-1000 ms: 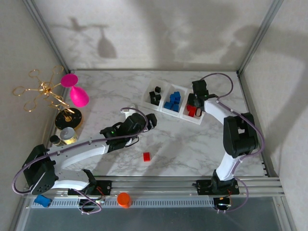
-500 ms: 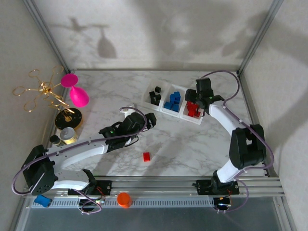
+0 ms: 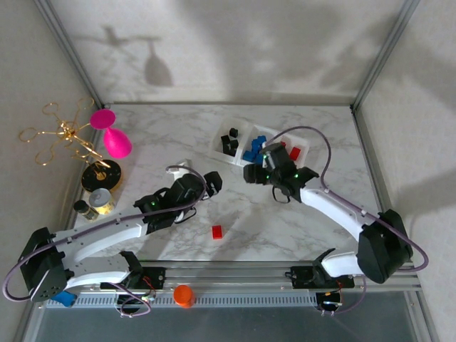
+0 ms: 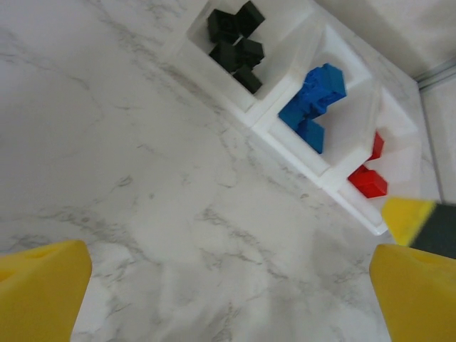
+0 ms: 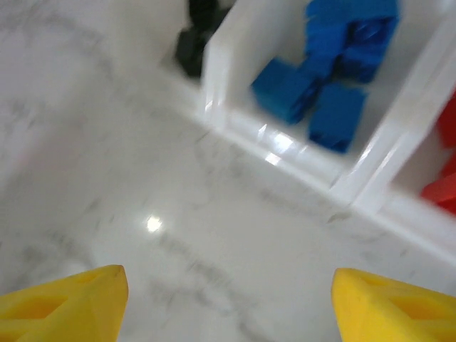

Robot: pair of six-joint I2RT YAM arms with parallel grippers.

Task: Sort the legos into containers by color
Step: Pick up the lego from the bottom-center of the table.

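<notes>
Marble desk (image 3: pixel 157 135) takes up the middle of the top view. Left arm (image 3: pixel 107 231) runs from lower left toward centre. Its jaws are spread wide with nothing between them, over bare marble just up-left of a loose brick. Right arm (image 3: pixel 331 206) sweeps from lower right up to centre. Its jaws are also apart and empty, hovering over the desk just in front of the tray, near the blue compartment.

White tray (image 3: pixel 219 147) sits upper centre, three compartments in a slanted row. Black legos (image 3: pixel 229 140) are in the left one, blue legos (image 3: pixel 254 148) in the middle, red legos (image 3: pixel 293 152) in the right. In the right wrist view the blue pile is at upper right, with black beyond the tray wall at top and a red edge at far right.

Gold wire stand (image 3: pixel 71 139) is at the left edge, with a pink goblet (image 3: pixel 112 135) hanging on it.

One red brick (image 3: pixel 216 231) lies alone on the desk at lower centre, well apart from the tray and not touched by either arm. Orange knob (image 3: pixel 184 294) sits on the rail at the bottom edge.
</notes>
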